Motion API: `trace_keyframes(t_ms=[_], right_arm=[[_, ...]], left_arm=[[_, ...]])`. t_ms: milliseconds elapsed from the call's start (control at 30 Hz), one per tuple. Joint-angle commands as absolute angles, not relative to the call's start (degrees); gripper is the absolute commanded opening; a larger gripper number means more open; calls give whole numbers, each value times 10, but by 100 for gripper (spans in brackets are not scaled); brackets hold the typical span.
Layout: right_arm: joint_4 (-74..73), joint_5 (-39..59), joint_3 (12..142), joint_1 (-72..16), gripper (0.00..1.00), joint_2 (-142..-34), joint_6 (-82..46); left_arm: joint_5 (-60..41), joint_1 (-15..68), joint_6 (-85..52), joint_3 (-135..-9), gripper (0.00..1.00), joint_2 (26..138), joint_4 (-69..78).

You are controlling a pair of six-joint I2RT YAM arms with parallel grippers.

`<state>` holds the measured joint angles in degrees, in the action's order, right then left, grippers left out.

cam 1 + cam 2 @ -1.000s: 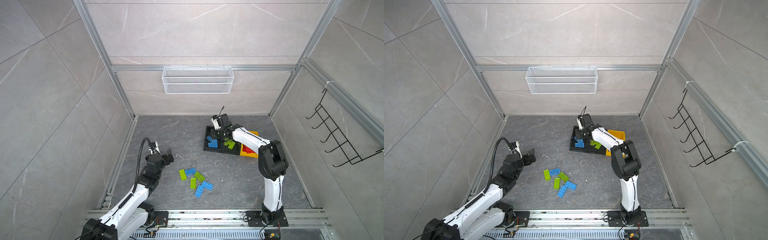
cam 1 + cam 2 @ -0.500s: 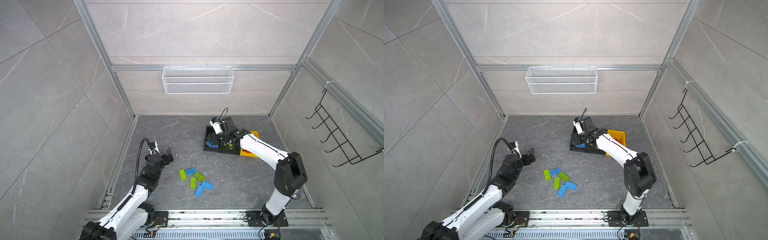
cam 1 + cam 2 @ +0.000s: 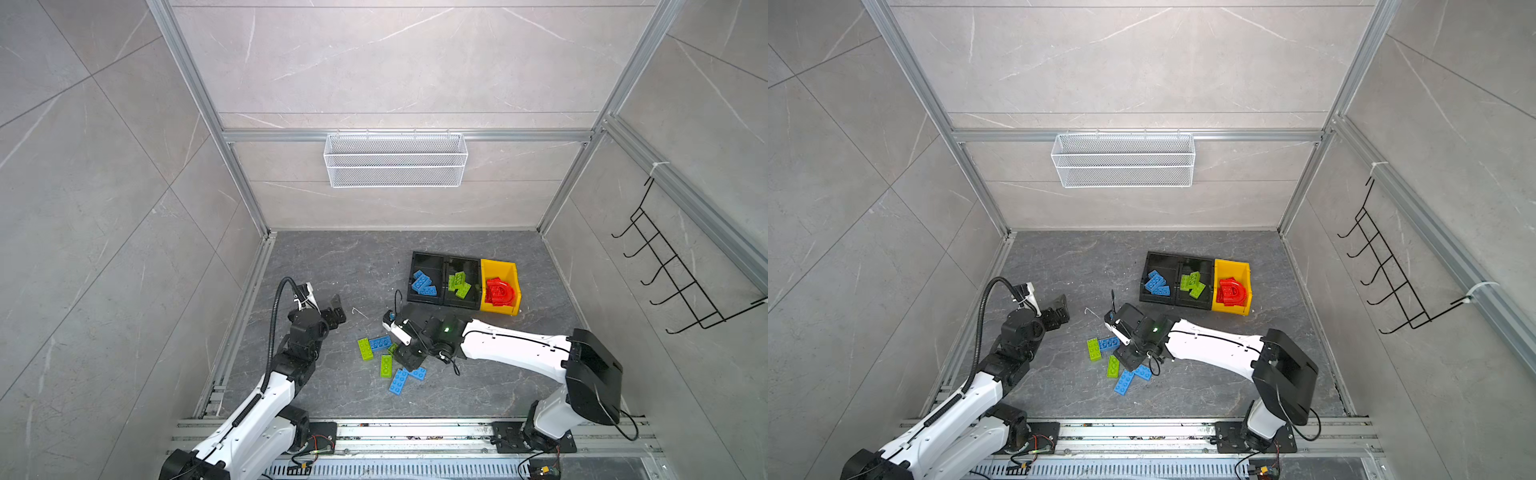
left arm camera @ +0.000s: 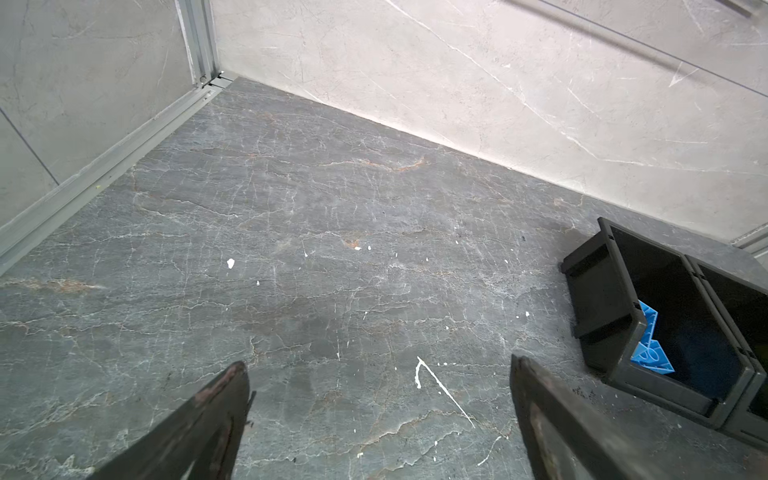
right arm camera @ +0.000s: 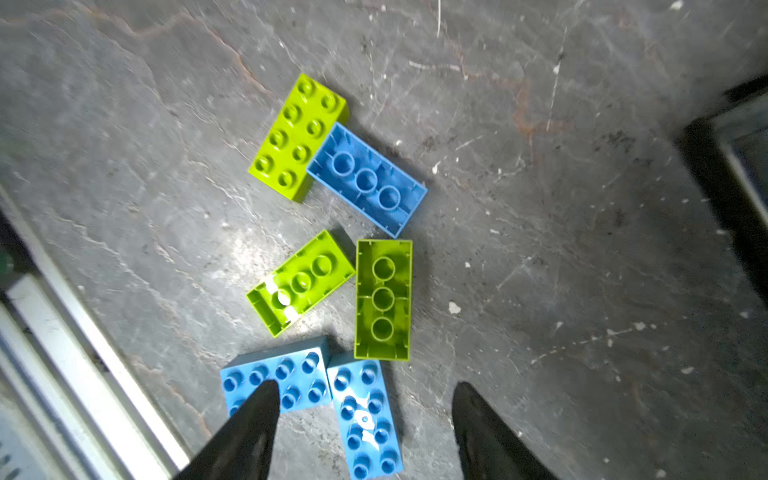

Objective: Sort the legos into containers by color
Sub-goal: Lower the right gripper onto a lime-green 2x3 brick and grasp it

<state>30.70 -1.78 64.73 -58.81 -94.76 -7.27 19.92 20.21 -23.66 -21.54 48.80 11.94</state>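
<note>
Black fingers [image 5: 257, 419] of the right gripper [image 5: 365, 388] stood spread and empty over a green brick [image 5: 365, 419] in the loose pile [image 5: 320, 266]. This looked like the pickup step. The next move would be to lower, pinch it, and carry it to the green-holding bin. The left gripper [image 4: 378, 363] hung spread.

We saw pale grey, marbled tile walls [image 3: 395, 62] on three sides, framed by aluminium rails [image 3: 270, 136]. The surface [image 3: 332, 257] was dark grey veined stone, flecked with white scratches [image 4: 440, 382]. A white wire basket [image 3: 395, 166] hung on the back wall and a black hook rack [image 3: 681, 266] on the right-hand wall. The light was even.
</note>
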Motion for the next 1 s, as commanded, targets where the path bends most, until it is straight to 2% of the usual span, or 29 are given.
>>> trace_keyframes(t_ms=[0, 367, 867, 967], right_arm=[[325, -48, 662, -586, 68, -977, -69], [298, -37, 691, -586, 65, -1052, -67], [256, -35, 680, -568, 38, -1057, -74], [255, -32, 676, -563, 35, -1049, -75]], left_arm=[[206, 199, -244, -216, 99, 484, 133], [204, 199, -247, -214, 99, 483, 135], [207, 198, -245, -216, 99, 487, 135], [213, 198, -244, -214, 99, 487, 134]])
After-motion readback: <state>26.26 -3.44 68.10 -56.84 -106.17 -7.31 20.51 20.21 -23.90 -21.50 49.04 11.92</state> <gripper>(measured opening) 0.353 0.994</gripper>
